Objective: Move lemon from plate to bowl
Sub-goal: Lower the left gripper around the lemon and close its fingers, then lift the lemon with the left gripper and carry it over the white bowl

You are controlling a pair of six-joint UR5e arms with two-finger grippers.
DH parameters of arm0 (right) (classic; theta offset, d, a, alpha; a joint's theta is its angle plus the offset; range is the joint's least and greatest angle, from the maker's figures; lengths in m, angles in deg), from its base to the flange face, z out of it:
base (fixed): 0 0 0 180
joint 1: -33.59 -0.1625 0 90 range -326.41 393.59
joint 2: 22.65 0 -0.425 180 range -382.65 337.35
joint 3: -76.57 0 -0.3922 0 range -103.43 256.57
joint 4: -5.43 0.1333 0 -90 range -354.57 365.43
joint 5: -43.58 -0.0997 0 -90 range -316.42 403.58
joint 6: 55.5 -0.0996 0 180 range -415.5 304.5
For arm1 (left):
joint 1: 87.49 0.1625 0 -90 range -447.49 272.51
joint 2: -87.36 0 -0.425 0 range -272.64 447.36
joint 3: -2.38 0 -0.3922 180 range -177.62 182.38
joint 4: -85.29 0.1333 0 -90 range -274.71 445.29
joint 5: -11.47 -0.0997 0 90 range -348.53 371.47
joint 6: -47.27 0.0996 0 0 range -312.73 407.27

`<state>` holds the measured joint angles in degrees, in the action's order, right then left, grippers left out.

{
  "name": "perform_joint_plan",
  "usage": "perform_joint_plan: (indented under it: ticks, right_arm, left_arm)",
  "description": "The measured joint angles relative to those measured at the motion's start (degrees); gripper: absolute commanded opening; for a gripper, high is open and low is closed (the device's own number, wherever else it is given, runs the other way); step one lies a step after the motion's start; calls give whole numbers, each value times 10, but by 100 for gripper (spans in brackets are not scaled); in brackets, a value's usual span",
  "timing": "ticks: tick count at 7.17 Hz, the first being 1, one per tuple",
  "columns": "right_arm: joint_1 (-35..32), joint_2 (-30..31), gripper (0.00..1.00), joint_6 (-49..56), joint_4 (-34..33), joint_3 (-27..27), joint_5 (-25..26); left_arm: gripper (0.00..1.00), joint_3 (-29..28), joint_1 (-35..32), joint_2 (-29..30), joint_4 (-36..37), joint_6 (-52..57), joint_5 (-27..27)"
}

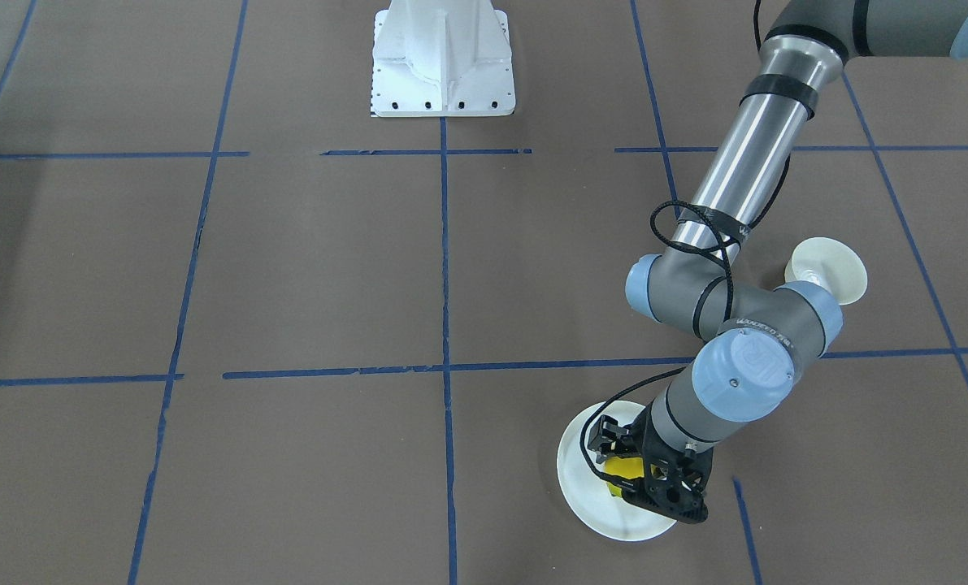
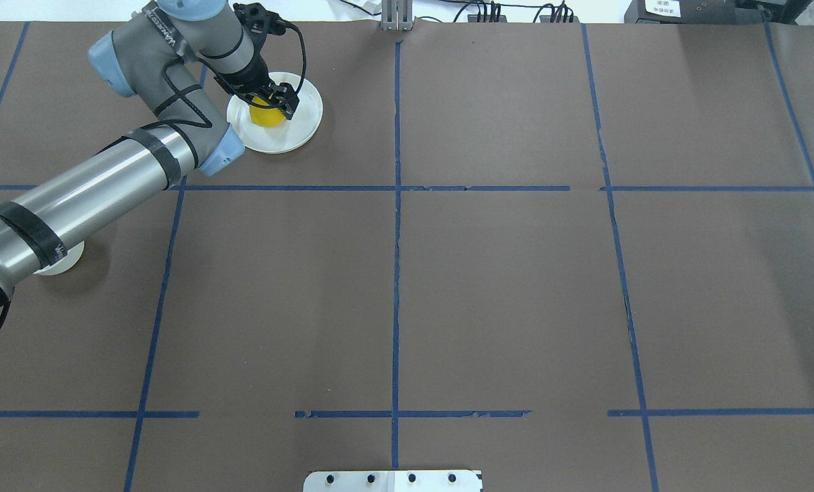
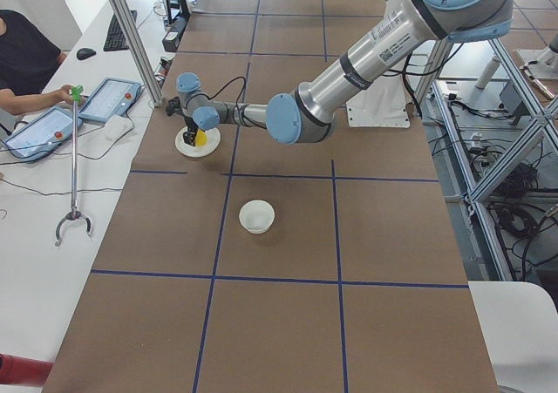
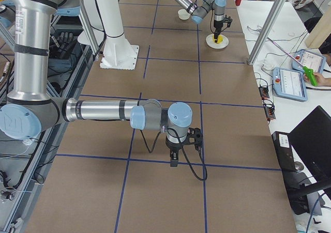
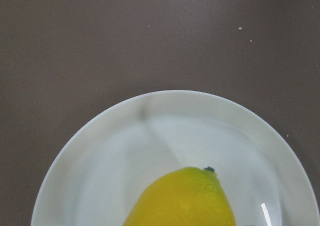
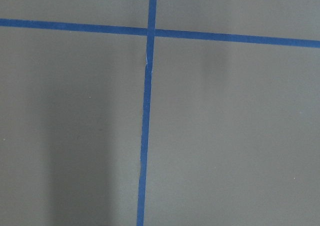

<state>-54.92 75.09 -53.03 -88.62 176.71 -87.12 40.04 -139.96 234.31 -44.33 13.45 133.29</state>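
Observation:
The lemon (image 1: 622, 470) is on the flat white plate (image 1: 581, 487) at the table's far left corner as the overhead view shows it (image 2: 267, 116). My left gripper (image 1: 626, 475) is down on the plate, its fingers wide open around the lemon, not yet shut on it. The left wrist view shows the lemon (image 5: 185, 201) low in frame over the plate (image 5: 100, 151). The small deep white bowl (image 1: 829, 268) stands apart beside the left arm, half hidden in the overhead view (image 2: 61, 263). My right gripper (image 4: 175, 160) hangs over bare table; I cannot tell its state.
The white robot base (image 1: 443, 65) stands at the table's middle edge. Blue tape lines cross the brown table (image 2: 516, 294). An aluminium post (image 3: 131, 36) and an operators' desk with tablets (image 3: 105, 98) and a grabber tool (image 3: 74, 166) lie just beyond the plate.

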Motion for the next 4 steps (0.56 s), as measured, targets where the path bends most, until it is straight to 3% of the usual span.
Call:
perform_joint_plan:
  ticks: [2,4]
  right_arm:
    - [0,0,100,0,0,0,0]
    - [0,0,100,0,0,0,0]
  left_arm:
    - [0,9,-9,0,0,-11,1]
    - [0,45,-43,-17,10,-28,38]
